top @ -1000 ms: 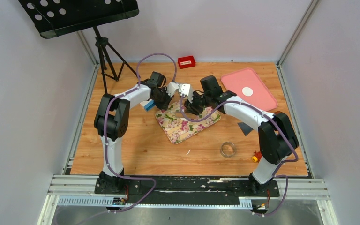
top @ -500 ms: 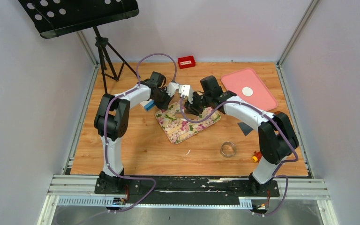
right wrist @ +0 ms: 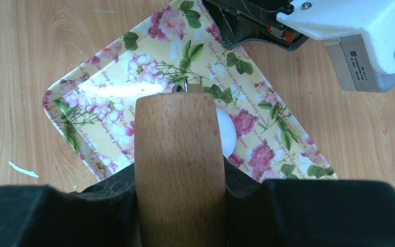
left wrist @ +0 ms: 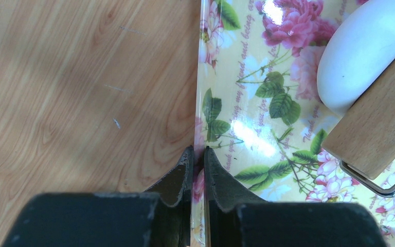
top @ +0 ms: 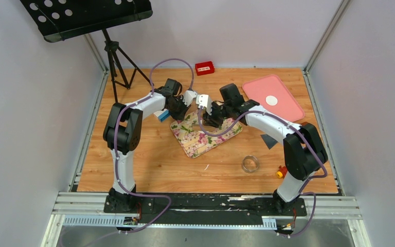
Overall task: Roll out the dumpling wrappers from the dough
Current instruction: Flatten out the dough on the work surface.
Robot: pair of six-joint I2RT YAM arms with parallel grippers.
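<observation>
While your left hand (left wrist: 198,154) pinches the thin far-left edge of the glossy floral mat (left wrist: 252,113), your right hand (right wrist: 179,180) grips the smooth wooden roller (right wrist: 179,149). Soft, rounded white dough (left wrist: 360,51) lies on the mat, partly hidden by the roller. Wood-grain counter (left wrist: 82,77) stretches left of the mat.

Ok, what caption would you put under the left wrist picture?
Jaws of the left gripper pinch the edge of the flowery tray while a wooden roller rests against the dough.
</observation>
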